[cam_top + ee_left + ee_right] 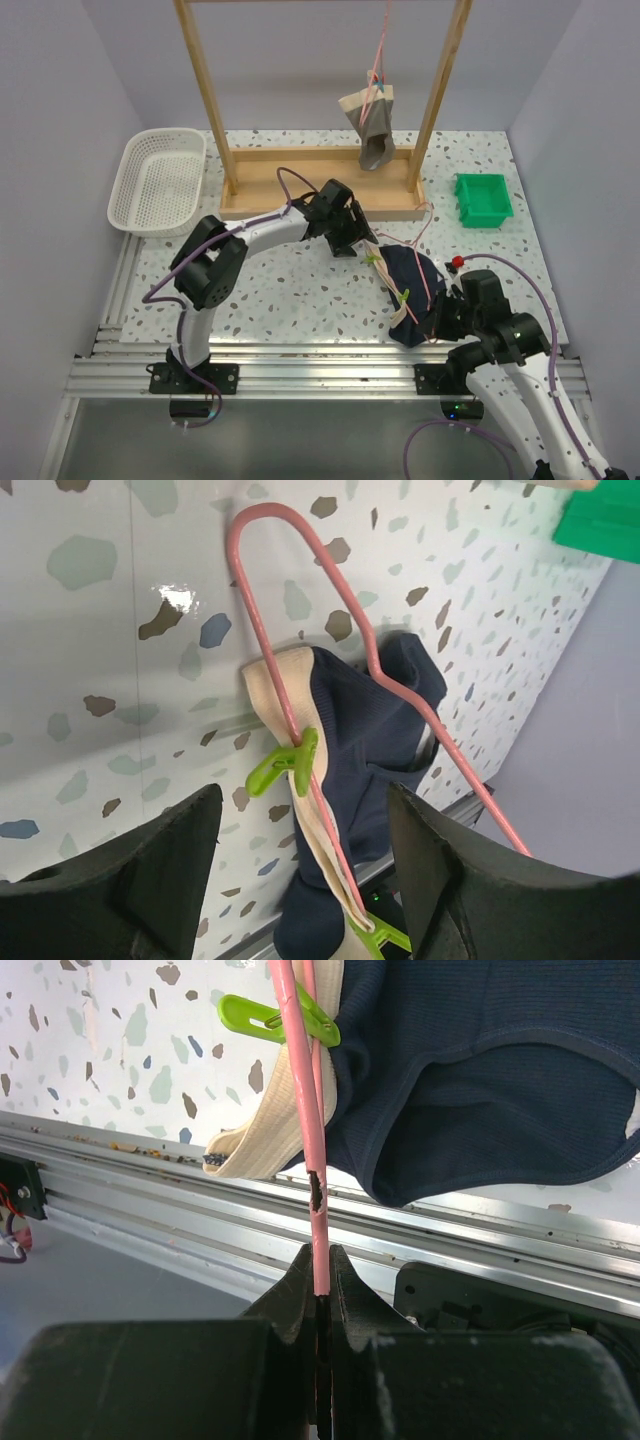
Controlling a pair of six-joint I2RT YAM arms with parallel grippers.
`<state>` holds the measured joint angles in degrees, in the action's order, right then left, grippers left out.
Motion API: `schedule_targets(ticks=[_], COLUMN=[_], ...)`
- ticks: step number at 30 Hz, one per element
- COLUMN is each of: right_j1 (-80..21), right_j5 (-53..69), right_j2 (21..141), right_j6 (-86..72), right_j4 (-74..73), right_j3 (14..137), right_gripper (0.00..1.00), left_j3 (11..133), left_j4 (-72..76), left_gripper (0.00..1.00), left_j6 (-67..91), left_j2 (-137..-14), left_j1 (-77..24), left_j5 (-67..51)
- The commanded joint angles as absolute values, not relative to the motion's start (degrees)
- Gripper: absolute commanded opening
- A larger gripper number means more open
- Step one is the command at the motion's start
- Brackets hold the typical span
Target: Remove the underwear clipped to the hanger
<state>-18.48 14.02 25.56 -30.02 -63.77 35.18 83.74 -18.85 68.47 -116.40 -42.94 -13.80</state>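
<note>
right gripper (320, 1256) | jaws pinch pink hanger (301, 1110) | navy underwear (480, 1070) clipped on

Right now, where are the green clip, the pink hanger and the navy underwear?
green clip (285, 763), left wrist view, middle of its body.
pink hanger (303, 1110), right wrist view, wire below the clip.
navy underwear (480, 1070), right wrist view, centre of the cloth.

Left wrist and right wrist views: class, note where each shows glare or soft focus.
Left wrist view: a white glare patch on the speckled table; the left gripper at the bottom edge is blurred, the green clip sharp. Right wrist view: the right gripper is soft, close to the lens, while the pink hanger it pinches and the navy briefs are crisp.
</note>
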Motion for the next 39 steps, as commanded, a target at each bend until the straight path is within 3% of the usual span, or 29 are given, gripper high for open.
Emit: schedule_targets(ticks=[1,20,27,35,39], right_j1=[-18.5,-18.5,-18.5,-18.5,-18.5], right_j5=[12.7,12.4,12.3,12.3,12.3], right_j2=[26.4,26.6,26.5,26.4,26.2], right_j6=[-30.8,-31.2,-31.4,-31.5,-31.5], right_j4=[-62.9,-62.9,-62.8,-62.9,-63.0], right_j3=[34.9,35.0,34.9,35.0,35.0], right_gripper=[0.0,0.0,0.0,0.0,0.0], left_j3=[82.0,81.7,83.1,82.7,82.4], left_j4=[-16.4,-12.2,-9.8,-8.6,-7.9], left_gripper=[0.7,0.68,0.54,0.45,0.24], left_j6=[68.0,69.4,70.5,71.4,71.5], left_j2=[-113.8,-118.8,-120.4,-120.7,-120.8], left_j1=[-42.1,-42.1,-42.5,-42.8,-42.9], left_j5=[-16.1,-19.9,-21.2,-21.8,-21.8])
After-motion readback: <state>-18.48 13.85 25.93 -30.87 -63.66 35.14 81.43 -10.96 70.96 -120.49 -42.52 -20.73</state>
